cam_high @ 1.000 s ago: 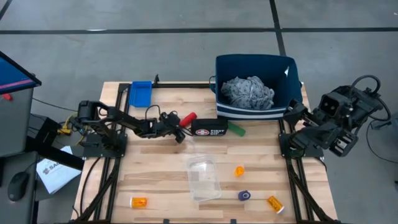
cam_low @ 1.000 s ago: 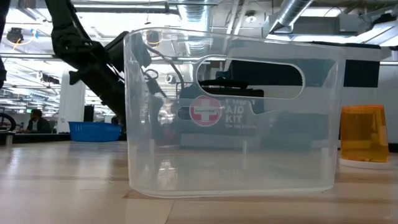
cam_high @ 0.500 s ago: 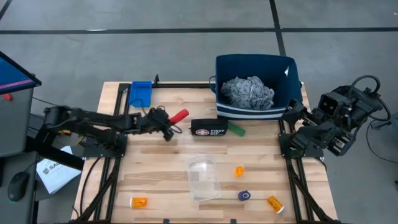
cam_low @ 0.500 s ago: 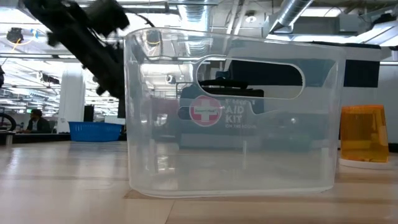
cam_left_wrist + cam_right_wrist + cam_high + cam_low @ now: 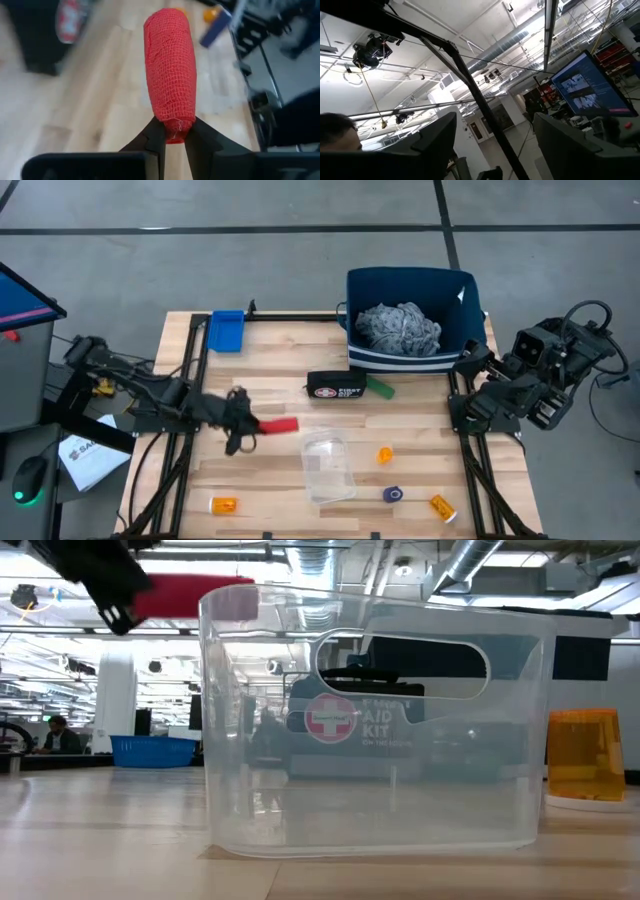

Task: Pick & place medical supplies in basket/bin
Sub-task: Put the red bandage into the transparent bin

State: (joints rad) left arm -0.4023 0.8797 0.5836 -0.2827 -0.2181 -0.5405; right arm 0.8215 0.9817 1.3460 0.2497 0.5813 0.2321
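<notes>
Since the red roll (image 5: 170, 70) looks soft and light, the left gripper (image 5: 174, 131) is pinching only its near end, letting it jut forward.

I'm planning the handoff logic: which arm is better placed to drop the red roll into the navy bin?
Left: the left gripper already clamps the red roll. The right arm is parked beside the navy bin, holding nothing visible.

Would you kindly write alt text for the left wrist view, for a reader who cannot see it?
The left gripper holds a red mesh-wrapped roll by one end, its dark jaws closed on it so the roll juts forward over the wooden table. Beyond it, blurred, are an orange item and a dark pouch with a red and white mark.
</notes>
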